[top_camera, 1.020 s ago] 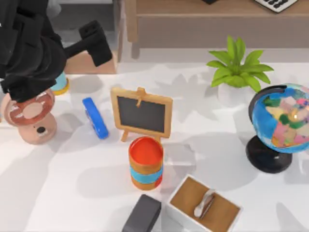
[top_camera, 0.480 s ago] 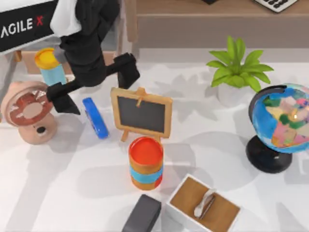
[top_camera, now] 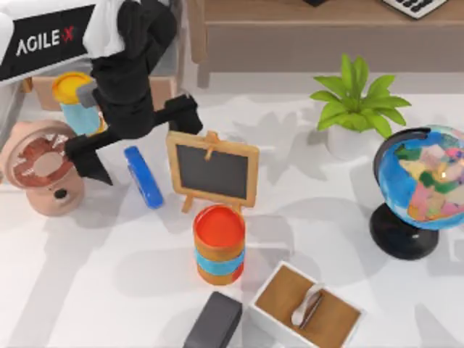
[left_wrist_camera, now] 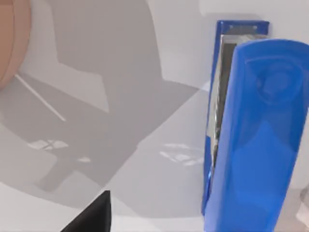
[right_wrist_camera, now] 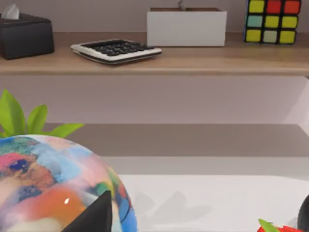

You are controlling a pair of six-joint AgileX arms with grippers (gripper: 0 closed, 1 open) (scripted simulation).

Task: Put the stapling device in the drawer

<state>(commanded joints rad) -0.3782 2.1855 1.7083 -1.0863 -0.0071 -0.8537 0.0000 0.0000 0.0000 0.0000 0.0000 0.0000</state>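
Overhead, our left pincer (top_camera: pixel 133 135) hangs spread wide near the desk's far-left corner, one finger by the chalkboard's top-left corner and the other low beside the fan, with nothing between them. Just beneath that gap one stapling device (top_camera: pixel 143 176) lies flat on the white desk (top_camera: pixel 109 290), apart from both fingers, between one pink fan (top_camera: pixel 45 168) and one small chalkboard (top_camera: pixel 212 170) on its easel.

From the left wrist we see what the top view cannot: the stapler's blue top arm lifted off its base, a silver strip between them, and one black fingertip (left_wrist_camera: pixel 94 216) at the picture's edge.

Further out stand one orange-and-blue cup (top_camera: pixel 218 245), one dark grey block (top_camera: pixel 214 321) and one wood-topped white box (top_camera: pixel 306 306) near the front edge, one potted plant (top_camera: pixel 357 101) and one globe (top_camera: pixel 420 188) toward the right edge.

From the right wrist we see a shelf with one calculator (right_wrist_camera: pixel 115 50) and one colour cube (right_wrist_camera: pixel 273 21). Whether our right pincer is spread or closed, we cannot tell.
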